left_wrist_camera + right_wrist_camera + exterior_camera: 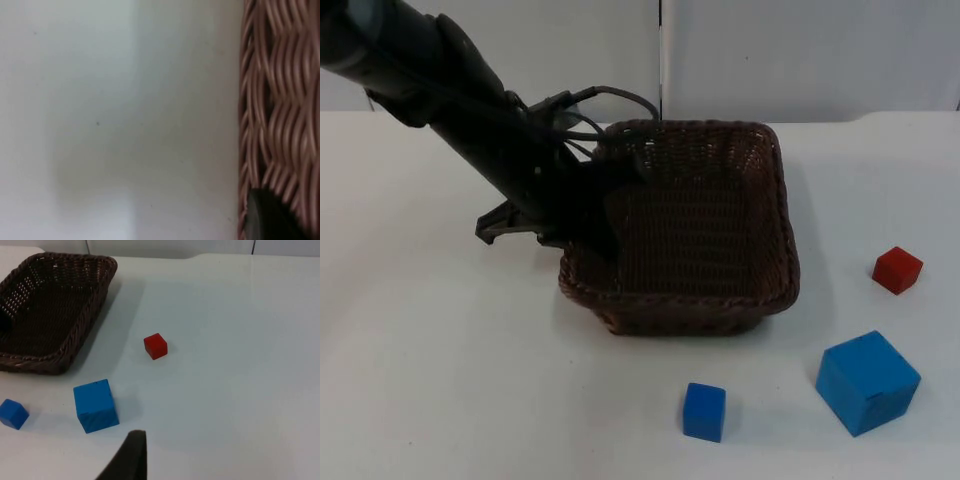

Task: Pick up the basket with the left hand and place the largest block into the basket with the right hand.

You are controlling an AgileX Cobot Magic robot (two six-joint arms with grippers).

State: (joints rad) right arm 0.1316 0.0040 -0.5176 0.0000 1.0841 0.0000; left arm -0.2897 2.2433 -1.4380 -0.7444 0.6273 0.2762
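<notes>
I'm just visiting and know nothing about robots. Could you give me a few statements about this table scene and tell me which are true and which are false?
1. The basket has nothing in it. True.
2. Three blocks lie on the table: two blue and one red. True.
3. The large blue block already sits inside the basket. False: it rests on the table, in front of the basket and to its right, apart from it.
4. The left pincer is at the basket's left rim. True.
5. The red block is the biggest of the three. False: the large blue block is the biggest; the red block and the small blue block are much smaller.
6. The right pincer is carrying a block. False: it hangs above the table near the large blue block, holding nothing.
</notes>
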